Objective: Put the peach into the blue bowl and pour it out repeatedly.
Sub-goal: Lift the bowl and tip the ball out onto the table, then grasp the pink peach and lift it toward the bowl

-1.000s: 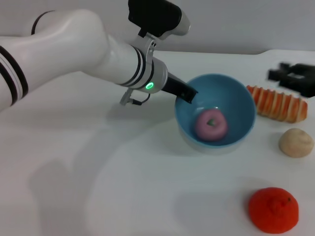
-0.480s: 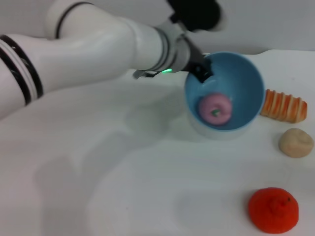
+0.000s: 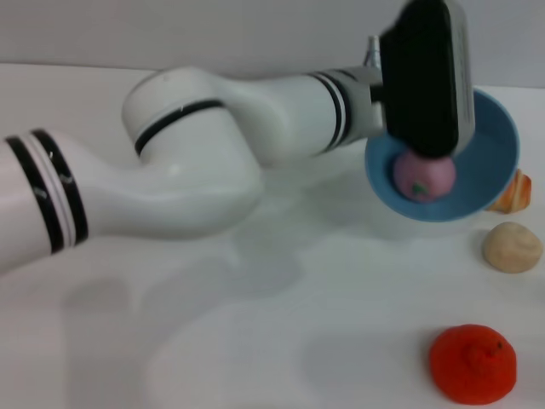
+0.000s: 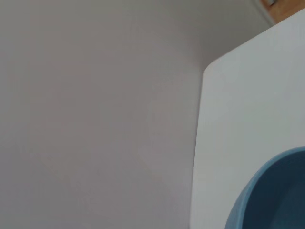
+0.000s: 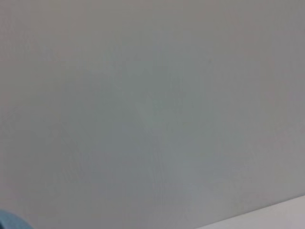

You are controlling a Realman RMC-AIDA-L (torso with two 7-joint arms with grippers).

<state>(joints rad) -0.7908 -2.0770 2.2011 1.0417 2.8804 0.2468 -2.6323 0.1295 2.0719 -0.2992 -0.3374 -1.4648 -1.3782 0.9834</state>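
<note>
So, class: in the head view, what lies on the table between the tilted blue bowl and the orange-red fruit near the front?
In the head view, only the beige lump lies between the blue bowl and the orange-red fruit, off to the right; the rest is bare table.

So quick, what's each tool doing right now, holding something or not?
Left tool: gripping the tilted blue bowl by its rim, the peach inside.
Right tool: not in view.

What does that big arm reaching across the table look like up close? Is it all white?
Mostly. The left arm is glossy white, built of thick rounded tube sections with bulging joints. Thin black rings band it: a pair near the shoulder end, one on the elbow bulge, more at the wrist. At the end sits a boxy black block that hides the claw.
</note>
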